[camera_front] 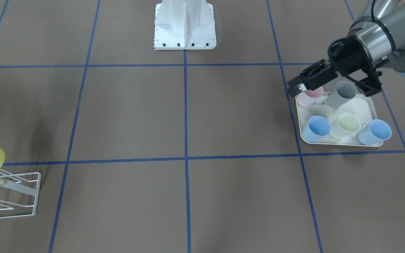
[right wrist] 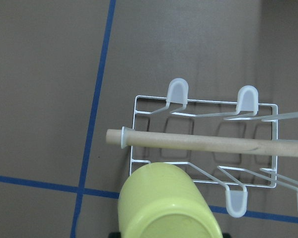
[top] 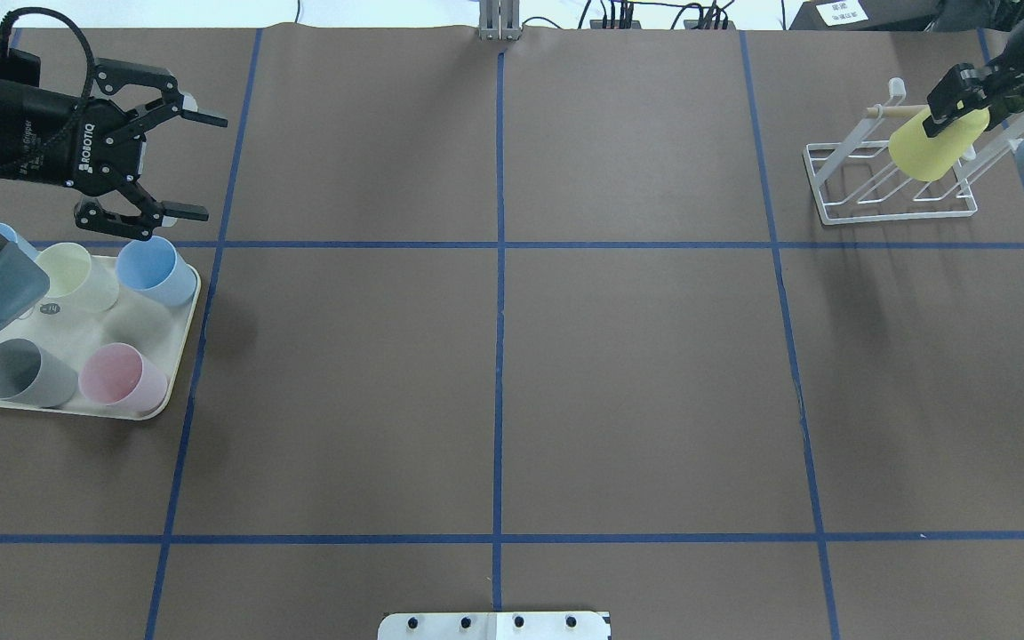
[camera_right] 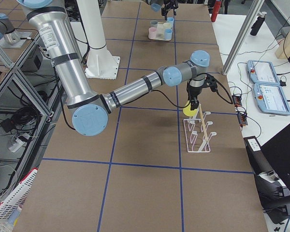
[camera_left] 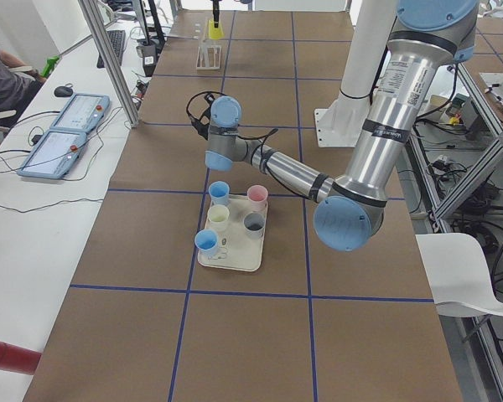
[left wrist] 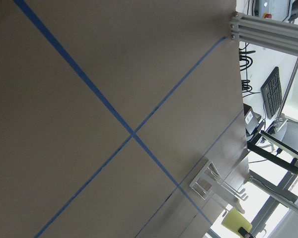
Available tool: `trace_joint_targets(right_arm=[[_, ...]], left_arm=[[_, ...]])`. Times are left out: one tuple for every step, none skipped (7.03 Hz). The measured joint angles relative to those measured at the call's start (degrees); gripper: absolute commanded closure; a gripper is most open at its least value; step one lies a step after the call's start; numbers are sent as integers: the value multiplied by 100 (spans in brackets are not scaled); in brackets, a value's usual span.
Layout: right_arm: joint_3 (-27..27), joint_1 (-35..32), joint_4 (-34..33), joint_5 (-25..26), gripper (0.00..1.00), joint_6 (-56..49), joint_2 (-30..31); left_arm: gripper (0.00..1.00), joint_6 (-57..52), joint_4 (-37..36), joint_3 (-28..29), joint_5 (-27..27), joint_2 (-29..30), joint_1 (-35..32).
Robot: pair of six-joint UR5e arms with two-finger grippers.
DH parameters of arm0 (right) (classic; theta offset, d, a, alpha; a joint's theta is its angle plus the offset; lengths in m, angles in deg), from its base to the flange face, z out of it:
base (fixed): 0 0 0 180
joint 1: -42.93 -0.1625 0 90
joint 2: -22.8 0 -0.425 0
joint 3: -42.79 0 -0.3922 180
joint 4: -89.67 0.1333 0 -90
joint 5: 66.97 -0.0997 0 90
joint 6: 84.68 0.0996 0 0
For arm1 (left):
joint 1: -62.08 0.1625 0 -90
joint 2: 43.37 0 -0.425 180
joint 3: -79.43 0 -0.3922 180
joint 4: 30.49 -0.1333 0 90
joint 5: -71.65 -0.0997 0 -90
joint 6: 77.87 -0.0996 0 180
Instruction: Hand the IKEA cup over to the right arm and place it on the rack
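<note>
Rack (right wrist: 203, 144) sits near the surface's (top: 654, 373) far edge, well apart from the tray (top: 76, 324). Right tool (top: 952, 113) grips the yellow cup (top: 937, 142) above it, long axis along the tool, free end downward. Left tool (top: 201, 166) gapes beside the tray.

Matt yellow plastic cup (right wrist: 164, 203), white-coated wire rack (right wrist: 178, 91), pale smooth wooden dowel (right wrist: 198, 142)

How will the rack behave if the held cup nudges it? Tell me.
The rack is thin open wire, so it is probably light and apt to slide if pushed. Its wide flat footprint suggests it will not tip easily. The prongs look thin and may flex slightly under the held cup.
</note>
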Motion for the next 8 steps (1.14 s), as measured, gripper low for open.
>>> trace_joint_targets(right_arm=[[31,15,2,-4,100,0,-5],[85,49,6,-4,98,0,-21],[134,106,16,-1,86,-3,-28],[177,159,21,-1,65,-28,-36],[233,191,21,-4,45,-71,-56],[280,208,21,-8,5,-99,-80],[301,214,23,-10,0,-118,-97],[301,214,21,-13,0,-120,-106]], left_arm=[[0,2,0,-7,0,2,0],[0,6,0,-17,2,5,0],[0,8,0,-27,6,9,0],[0,9,0,-34,8,10,0],[0,9,0,-42,8,9,0],[0,9,0,-47,8,6,0],[0,7,0,-41,13,-2,-1],[0,-7,2,-25,47,-21,-45]])
